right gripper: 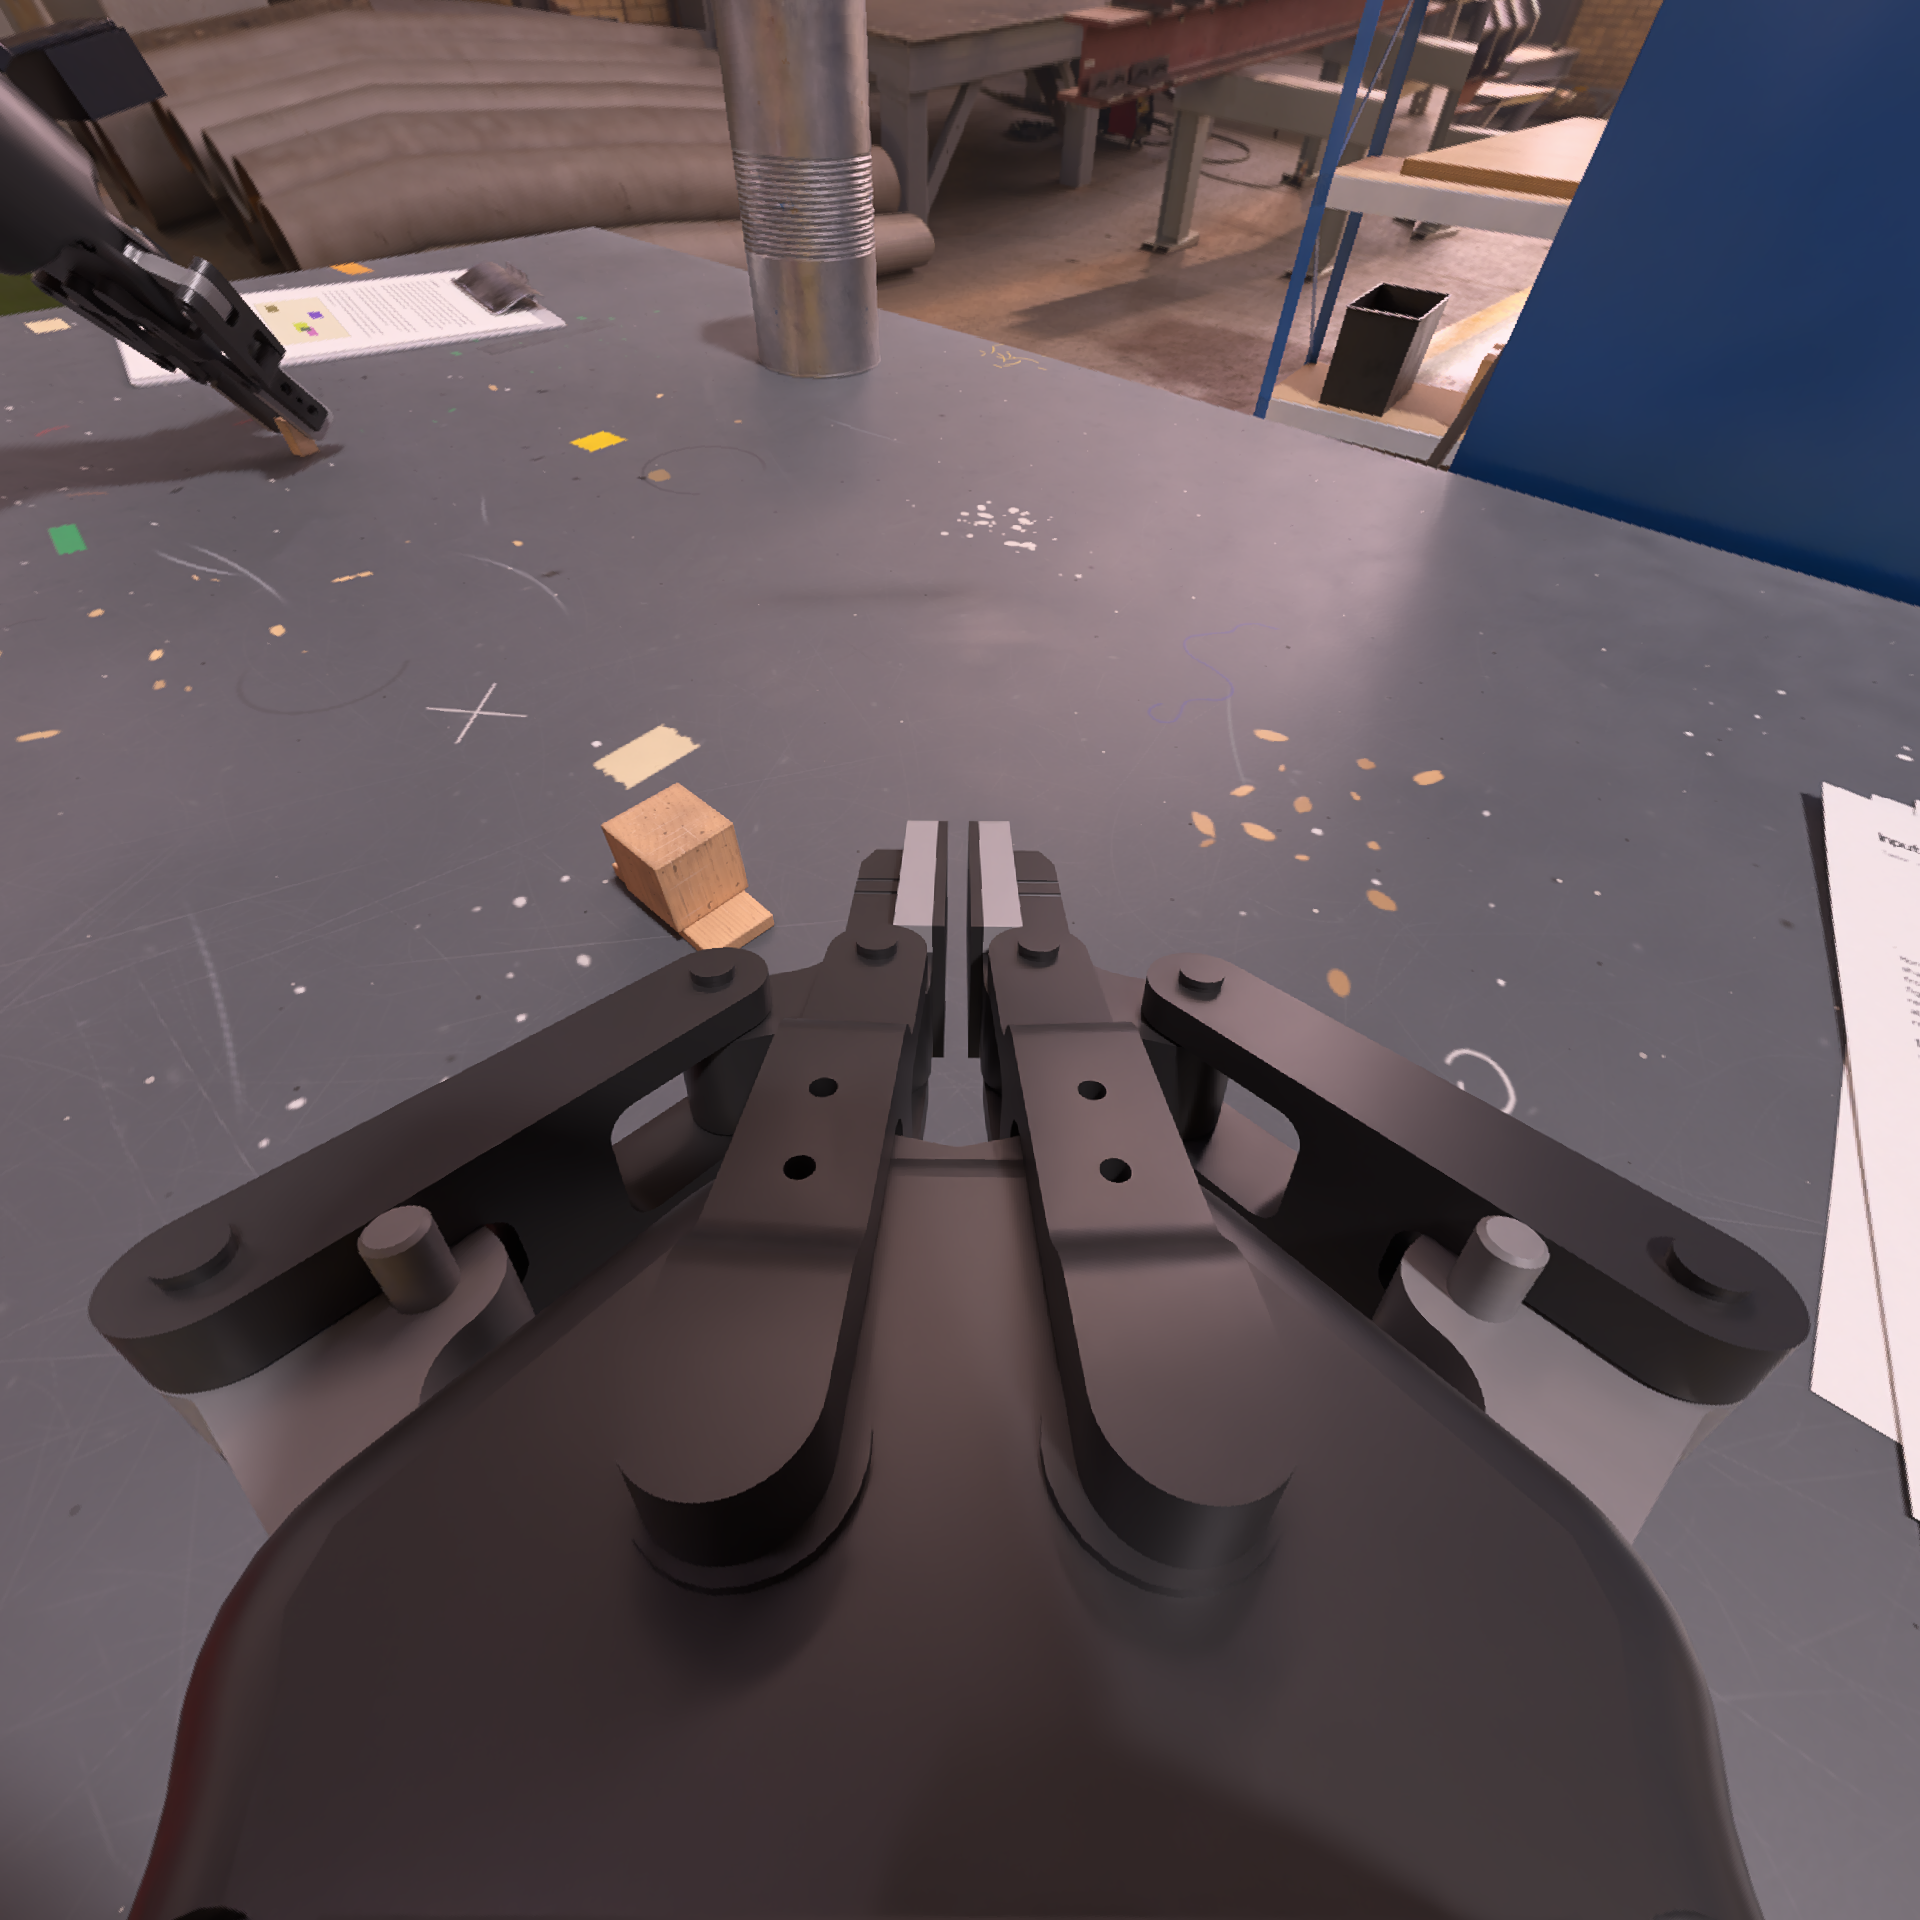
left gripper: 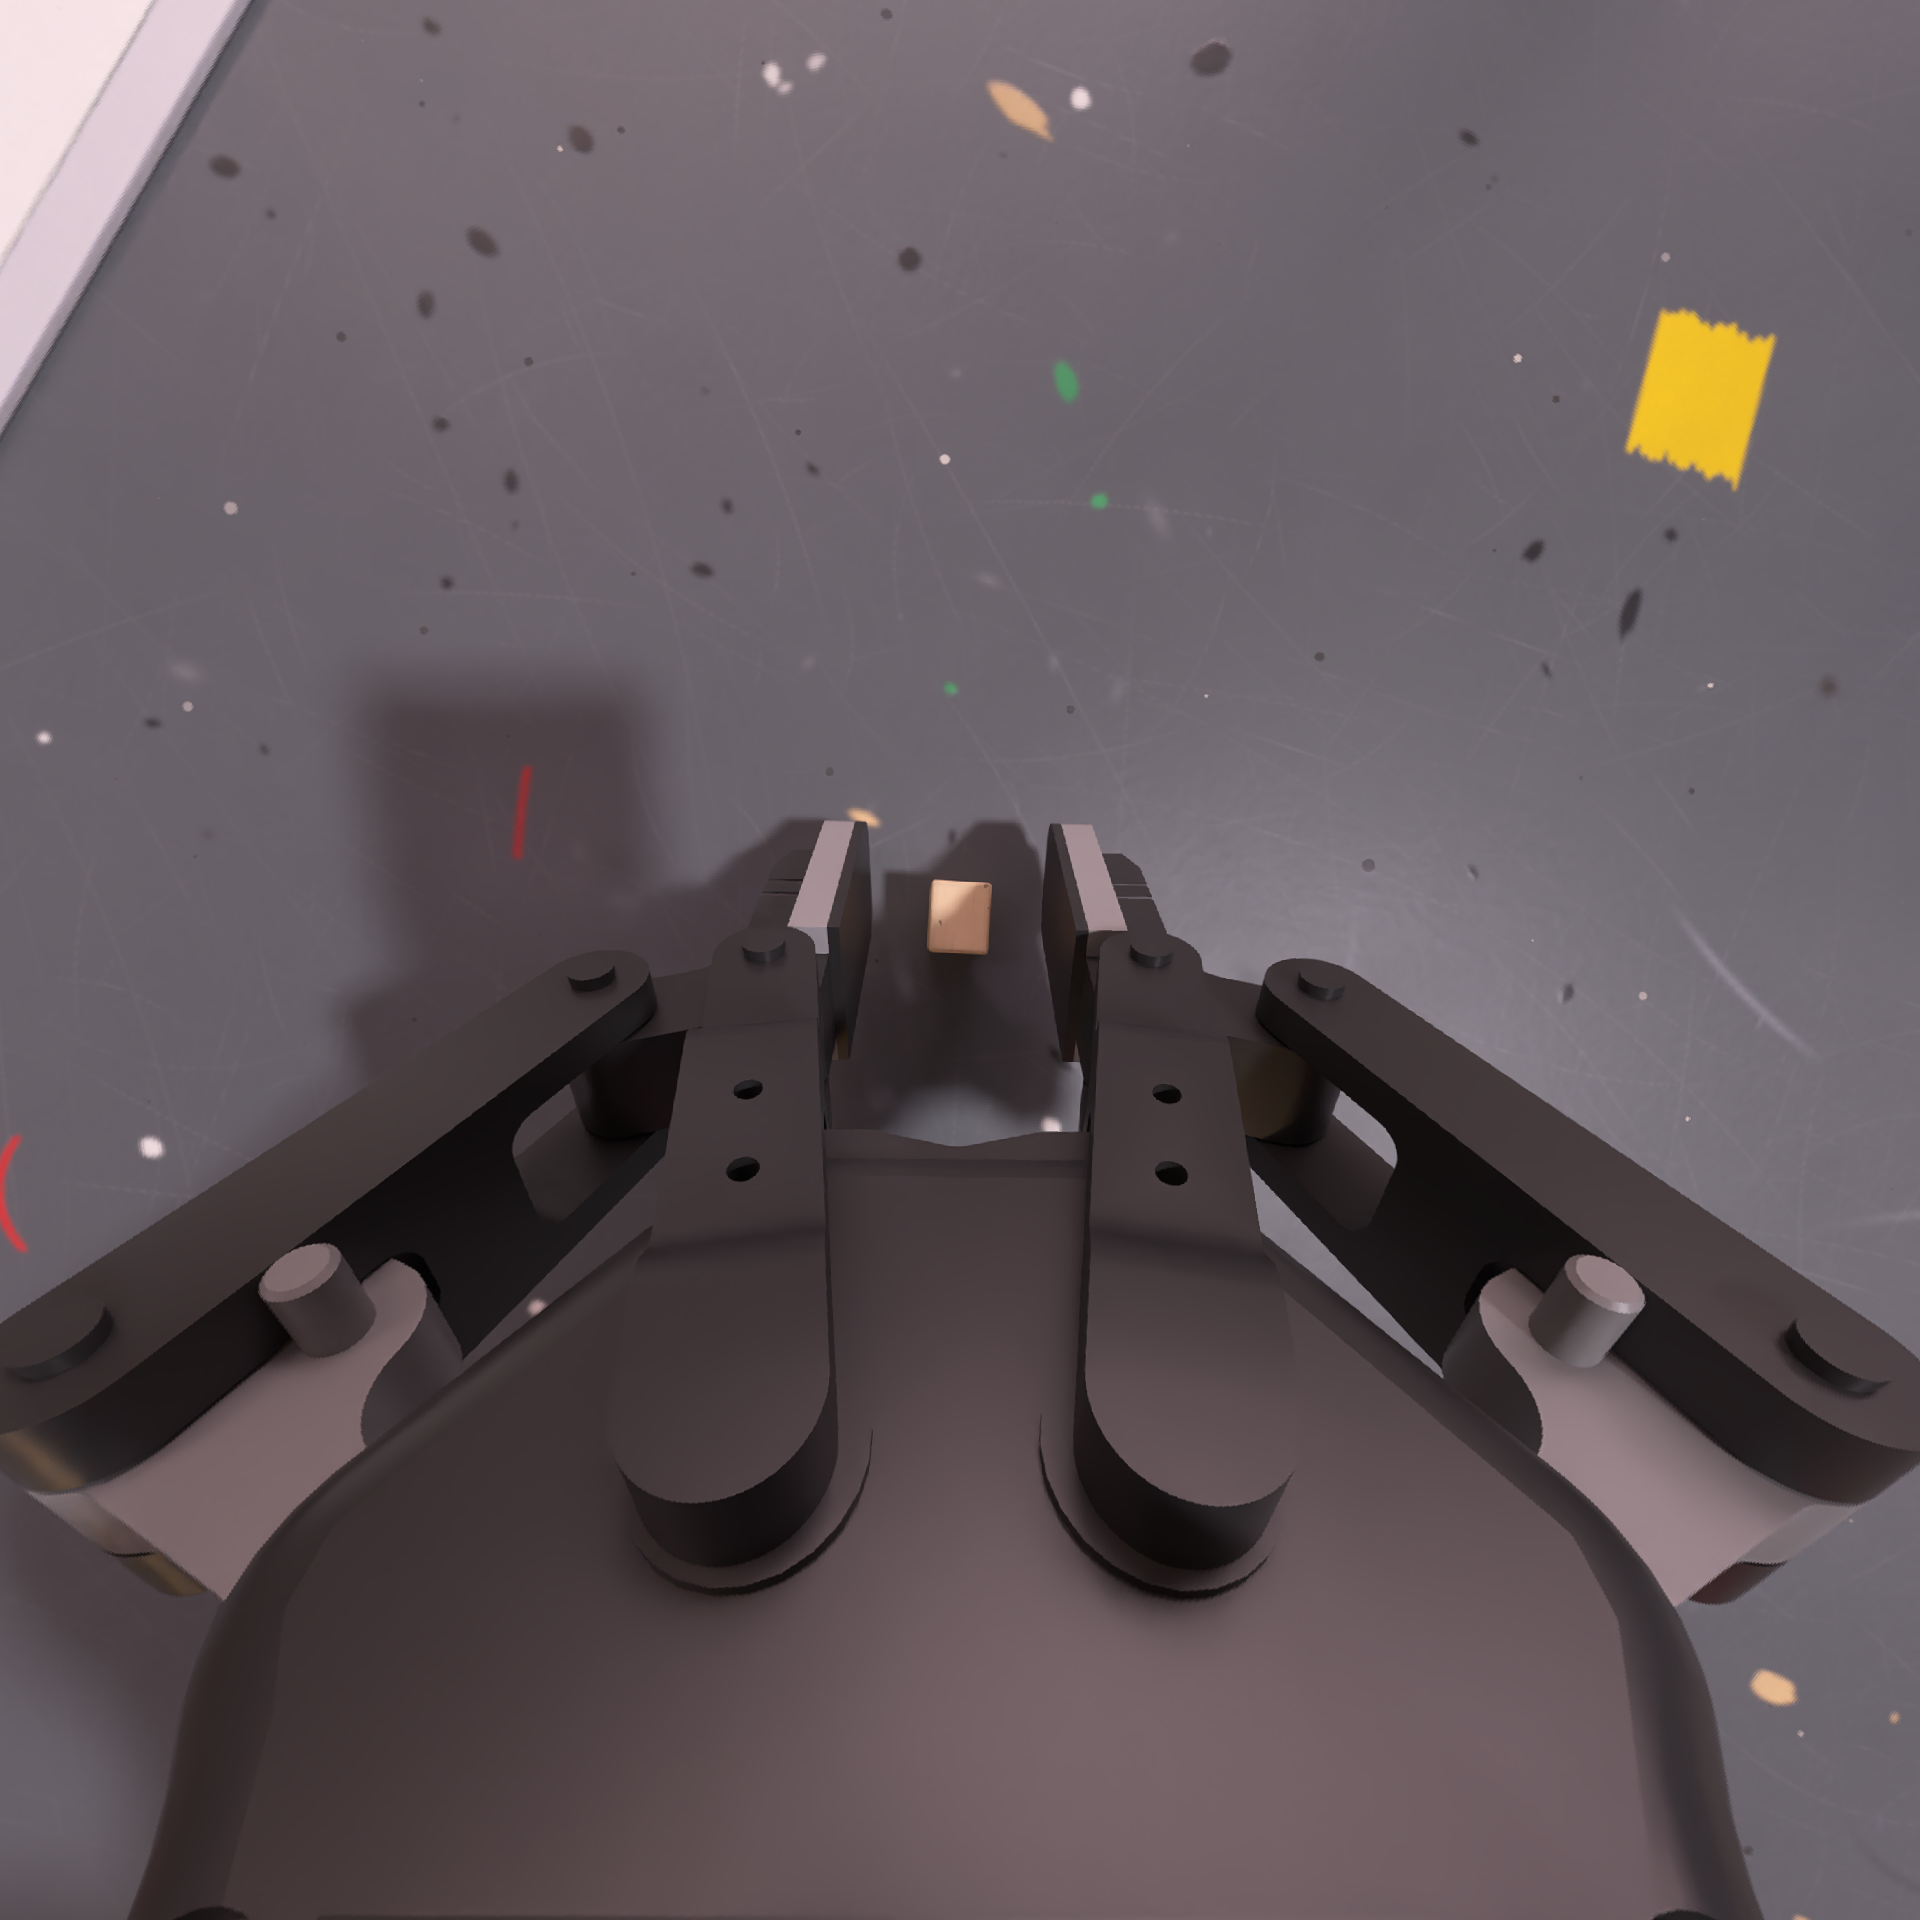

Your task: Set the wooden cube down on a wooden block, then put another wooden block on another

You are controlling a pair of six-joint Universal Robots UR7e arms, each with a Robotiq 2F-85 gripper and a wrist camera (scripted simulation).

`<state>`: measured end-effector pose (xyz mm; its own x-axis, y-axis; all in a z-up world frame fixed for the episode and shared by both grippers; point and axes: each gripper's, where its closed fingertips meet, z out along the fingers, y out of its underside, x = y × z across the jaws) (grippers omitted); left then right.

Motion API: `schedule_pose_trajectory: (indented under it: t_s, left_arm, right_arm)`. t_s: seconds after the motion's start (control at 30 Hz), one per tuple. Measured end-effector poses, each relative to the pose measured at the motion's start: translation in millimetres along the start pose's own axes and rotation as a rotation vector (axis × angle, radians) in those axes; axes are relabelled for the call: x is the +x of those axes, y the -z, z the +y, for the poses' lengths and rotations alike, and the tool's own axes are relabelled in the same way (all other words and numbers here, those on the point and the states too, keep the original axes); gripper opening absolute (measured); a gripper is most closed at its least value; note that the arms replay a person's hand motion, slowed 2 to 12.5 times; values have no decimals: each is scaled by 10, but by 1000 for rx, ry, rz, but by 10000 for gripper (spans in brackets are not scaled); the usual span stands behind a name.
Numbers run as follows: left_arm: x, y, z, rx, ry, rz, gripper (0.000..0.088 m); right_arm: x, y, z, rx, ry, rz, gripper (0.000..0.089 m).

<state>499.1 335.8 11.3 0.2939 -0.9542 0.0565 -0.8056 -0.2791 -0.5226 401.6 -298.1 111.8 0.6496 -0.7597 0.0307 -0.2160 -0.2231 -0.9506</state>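
Wooden block (left gripper: pixel 959 916) between left claw (left gripper: pixel 957 883) fingers

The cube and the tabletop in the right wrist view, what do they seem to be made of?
The cube: pale unfinished wood, judging by faint grain, small specks and a matte face. The tabletop: probably painted metal or laminate; grey, slightly glossy, with scratches and paint flecks.

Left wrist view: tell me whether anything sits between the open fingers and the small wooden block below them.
Nothing visible does. The left gripper is open, and the small wooden block lies on the grey table in line with the gap between its fingers. Only bare tabletop and shadow surround it.
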Motion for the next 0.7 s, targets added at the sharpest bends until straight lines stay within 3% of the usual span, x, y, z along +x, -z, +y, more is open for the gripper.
schedule_pose_trajectory:
  t_s: [0.53, 0.7]
  left_arm:
    - [-35, -5, 8, -7, -16, -32, 241]
    - [-25, -6, 11, -6, -20, -30, 139]
  right_arm:
    - [-12, 11, -14, 2, 6, -2, 38]
    - [-10, 20, -24, 6, 7, 0, 38]
